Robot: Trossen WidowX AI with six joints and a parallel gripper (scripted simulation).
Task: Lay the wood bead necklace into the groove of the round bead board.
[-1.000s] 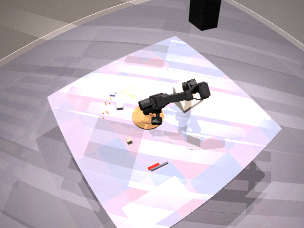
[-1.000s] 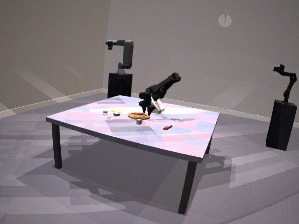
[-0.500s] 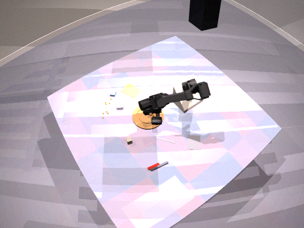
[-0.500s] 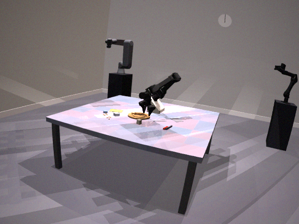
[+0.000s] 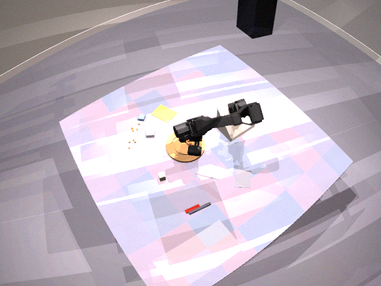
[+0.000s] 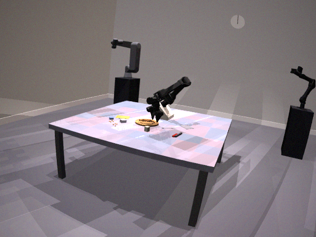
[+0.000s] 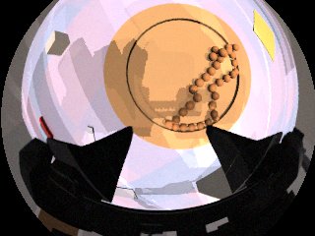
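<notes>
The round bead board (image 5: pixel 173 149) (image 6: pixel 138 123) (image 7: pixel 117 64) is light wood with a thin dark ring groove (image 7: pixel 127 74). The wood bead necklace (image 7: pixel 206 77) lies on the board in a narrow, bent loop. In the wrist view, two strands cross inside the ring; some beads lie along the ring's bottom arc and some at its right side. Several beads bunch at the upper right. My gripper (image 6: pixel 155 120) (image 7: pixel 171 130) is open and empty, low over the board's edge. The bottom beads lie near the right fingertip; in the top view the arm hides much of the necklace.
A small dark-sided block (image 5: pixel 161 176) (image 6: pixel 146 128) (image 7: pixel 58 43), a pale block (image 5: pixel 150 133), a blue block (image 5: pixel 141 117) and a yellow sheet (image 5: pixel 164 113) (image 7: pixel 264 35) surround the board. Several orange bits lie beyond. A red bar (image 5: pixel 192 208) lies beside a grey bar (image 5: pixel 200 208).
</notes>
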